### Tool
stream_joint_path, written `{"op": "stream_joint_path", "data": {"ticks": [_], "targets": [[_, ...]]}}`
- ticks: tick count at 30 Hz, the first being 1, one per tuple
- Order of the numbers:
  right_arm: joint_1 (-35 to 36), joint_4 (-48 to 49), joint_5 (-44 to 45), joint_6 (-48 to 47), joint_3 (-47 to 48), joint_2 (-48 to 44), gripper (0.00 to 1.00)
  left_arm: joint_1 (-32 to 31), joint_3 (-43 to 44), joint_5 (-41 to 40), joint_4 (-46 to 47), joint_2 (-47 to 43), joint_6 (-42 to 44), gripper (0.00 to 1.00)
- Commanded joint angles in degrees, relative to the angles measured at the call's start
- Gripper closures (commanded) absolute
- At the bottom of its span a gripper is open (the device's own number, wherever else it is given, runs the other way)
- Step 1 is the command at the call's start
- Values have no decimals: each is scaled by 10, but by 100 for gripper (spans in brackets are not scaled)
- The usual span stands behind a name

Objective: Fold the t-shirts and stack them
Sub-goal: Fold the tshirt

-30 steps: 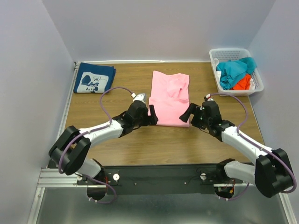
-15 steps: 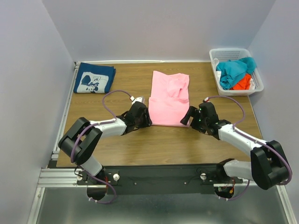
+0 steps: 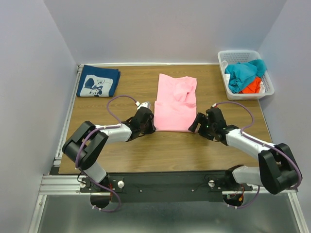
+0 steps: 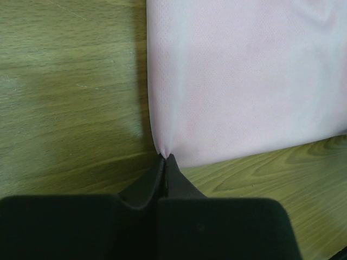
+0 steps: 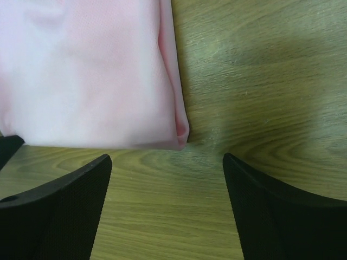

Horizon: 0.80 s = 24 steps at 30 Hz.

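A light pink t-shirt (image 3: 175,103) lies partly folded in the middle of the table, its hem toward me. My left gripper (image 3: 152,126) is shut on the near left corner of the pink t-shirt (image 4: 238,81), the cloth pinched to a point between its fingertips (image 4: 165,157). My right gripper (image 3: 194,125) stands open just short of the near right corner of the pink t-shirt (image 5: 92,70), which lies on the wood a little beyond the fingers (image 5: 65,206). A folded navy t-shirt (image 3: 98,81) with a white cartoon print rests at the far left.
A white basket (image 3: 268,87) at the far right holds teal and orange cloth (image 3: 245,74). Grey walls close in the table (image 3: 170,150) on three sides. Bare wood lies between the arms and the near edge.
Both grippers have come down and in to the pink t-shirt's near corners. The left one has shut on its corner. The right one has narrowed slightly but stays open.
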Motion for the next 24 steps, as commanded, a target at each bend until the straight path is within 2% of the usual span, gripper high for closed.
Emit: {"op": "stream_joint_path", "data": {"ticks": [1, 2, 5, 10, 11, 14, 15, 17, 21, 23, 24], "targets": [[-2, -7, -22, 8, 1, 23, 16, 1, -13, 3, -3, 4, 6, 100], [-2, -5, -24, 7, 1, 26, 23, 1, -14, 3, -3, 2, 6, 100], [-2, 1, -4, 12, 1, 43, 24, 0, -17, 1, 0, -2, 8, 100], [-2, 19, 12, 33, 0, 57, 32, 0, -23, 0, 3, -9, 10, 100], [-2, 22, 10, 37, -1, 59, 40, -1, -25, 0, 3, -10, 9, 100], [-2, 23, 10, 41, -7, 63, 51, -1, -28, 0, 5, -12, 7, 100], [-2, 23, 8, 43, -11, 62, 59, -1, -29, -1, 5, -13, 7, 100], [-2, 23, 5, 43, -20, 61, 65, -1, -29, 0, 6, -13, 7, 100], [-2, 23, 2, 36, -34, 59, 90, -1, -36, -2, 6, -19, 5, 100], [-2, 22, -16, 22, -38, 51, 94, -2, -41, -4, 6, -32, 4, 100], [-2, 22, -35, 17, -41, 33, 99, -1, -49, -4, 5, -38, 2, 100]]}}
